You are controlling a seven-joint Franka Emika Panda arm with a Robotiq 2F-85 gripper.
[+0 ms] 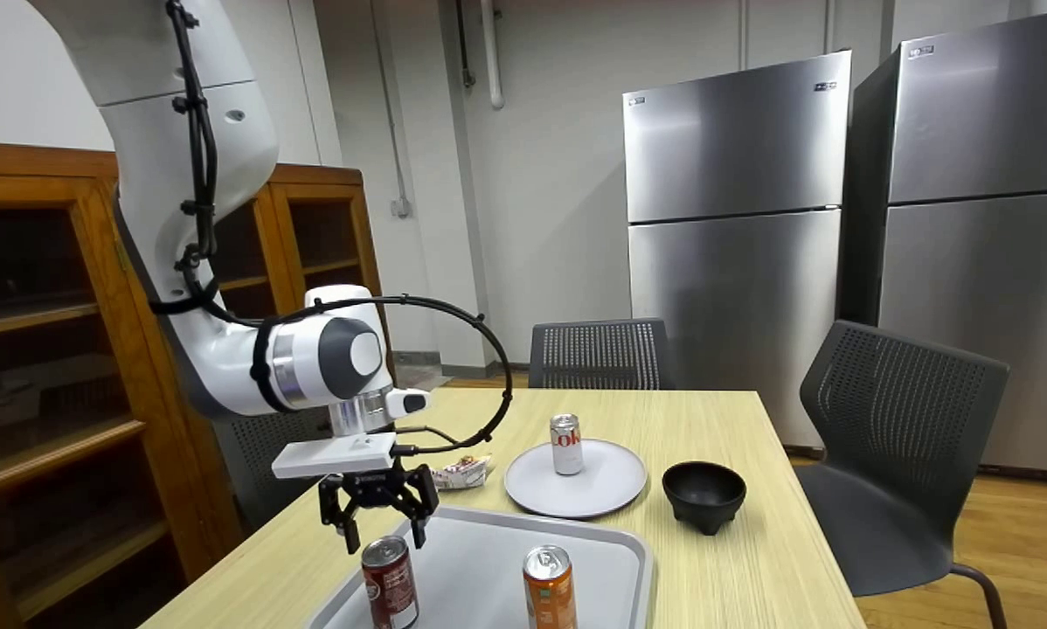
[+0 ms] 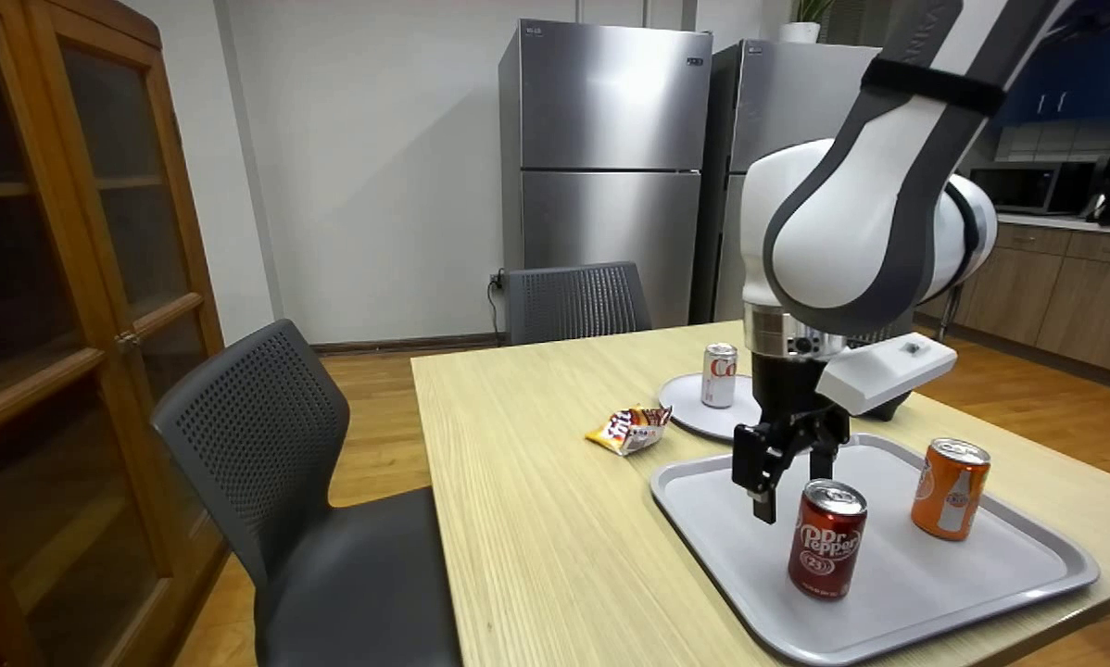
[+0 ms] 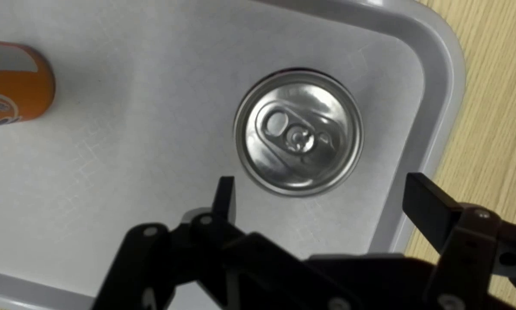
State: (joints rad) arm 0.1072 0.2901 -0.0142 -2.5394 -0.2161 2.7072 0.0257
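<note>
Hangs over the gray tray (image 2: 935, 585) with the claw (image 1: 384, 540) spread wide, close to the top of the red can (image 2: 826, 553), farther from the orange can (image 2: 951, 491).

The red can (image 2: 827, 540) reads "Dr Pepper" (with "23" below), the silver can (image 2: 719, 376) "Co".

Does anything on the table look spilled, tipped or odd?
Nothing looks spilled or tipped; the Dr Pepper can stands upright on the tray. Slightly odd, perhaps: the Coke can stands on a plate, an unusual place for drinks.
</note>
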